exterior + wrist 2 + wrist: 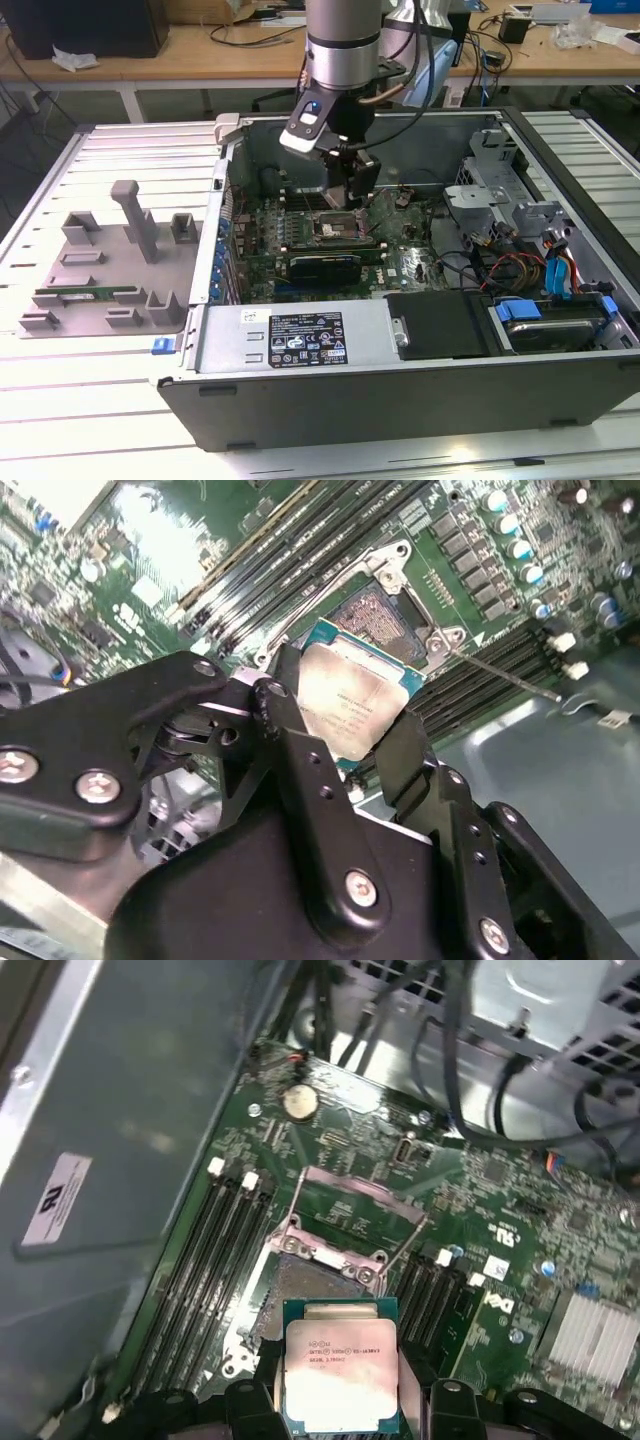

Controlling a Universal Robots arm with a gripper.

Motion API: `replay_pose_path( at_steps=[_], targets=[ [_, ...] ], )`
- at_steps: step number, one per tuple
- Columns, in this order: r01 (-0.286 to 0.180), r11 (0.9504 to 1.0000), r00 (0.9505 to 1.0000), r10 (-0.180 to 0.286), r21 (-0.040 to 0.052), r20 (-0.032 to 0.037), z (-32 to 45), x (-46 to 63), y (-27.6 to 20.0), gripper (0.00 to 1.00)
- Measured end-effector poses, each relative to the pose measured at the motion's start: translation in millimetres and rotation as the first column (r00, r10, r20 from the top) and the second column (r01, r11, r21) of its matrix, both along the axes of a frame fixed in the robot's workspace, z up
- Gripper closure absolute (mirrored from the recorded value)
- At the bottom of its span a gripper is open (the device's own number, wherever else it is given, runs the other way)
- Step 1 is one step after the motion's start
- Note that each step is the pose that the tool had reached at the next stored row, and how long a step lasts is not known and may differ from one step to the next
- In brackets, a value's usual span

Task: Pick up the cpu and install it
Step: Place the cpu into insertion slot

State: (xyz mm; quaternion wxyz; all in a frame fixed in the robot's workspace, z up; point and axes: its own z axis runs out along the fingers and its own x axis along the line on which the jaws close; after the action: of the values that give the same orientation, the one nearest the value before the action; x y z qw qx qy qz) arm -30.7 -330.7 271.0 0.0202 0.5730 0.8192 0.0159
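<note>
Slatted metal counter (100, 400) under the whole job, wooden desks behind it, and the opened computer case (420, 300) lying on its side in the middle. Off to the exterior view's left sits a grey fixture plate (100, 270) with a green memory stick (85, 295) lying in it.

Now the arm: it reaches down inside the case, and I've got the pincer (352, 198) low over the motherboard (300, 240), right above the socket (335, 225).

In both wrist views the pincer (345, 730) (340, 1405) is closed to just the chip's width, its black fingers (290, 715) pressed on two opposite edges of the cpu (350, 705) (340, 1375). That's a firm pinch, nothing else in its grasp.

The cpu is square, so no long axis to call. Its shiny metal lid faces up, away from the board, with the thin green rim showing around it.

The socket (310, 1280) (385, 615) is open beneath it, its load plate (350, 1195) flipped back. The cpu overlaps the socket's near edge; whether it touches the frame, I can't tell.
</note>
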Motion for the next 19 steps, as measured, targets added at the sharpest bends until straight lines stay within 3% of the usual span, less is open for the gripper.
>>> replay_pose_path(
  at_steps=[5, 8, 11, 13, 19],
  targets=[
    [0.096, 0.9953, 0.9953, -0.096, 0.0000, 0.0000, -0.4, 0.0, 0.0, 0.46],
    [0.159, 0.9872, 0.9872, -0.159, 0.0000, 0.0000, -0.7, 0.0, 0.0, 0.46],
    [0.235, 0.9720, 0.9720, -0.235, 0.0000, 0.0000, -1.1, 0.0, 0.0, 0.46],
    [0.289, 0.9573, 0.9573, -0.289, -0.0002, 0.0000, -1.4, 0.0, 0.0, 0.46],
    [0.291, 0.9567, 0.9567, -0.291, 0.0000, 0.0000, -3.6, -0.2, 0.0, 0.46]
  ],
)
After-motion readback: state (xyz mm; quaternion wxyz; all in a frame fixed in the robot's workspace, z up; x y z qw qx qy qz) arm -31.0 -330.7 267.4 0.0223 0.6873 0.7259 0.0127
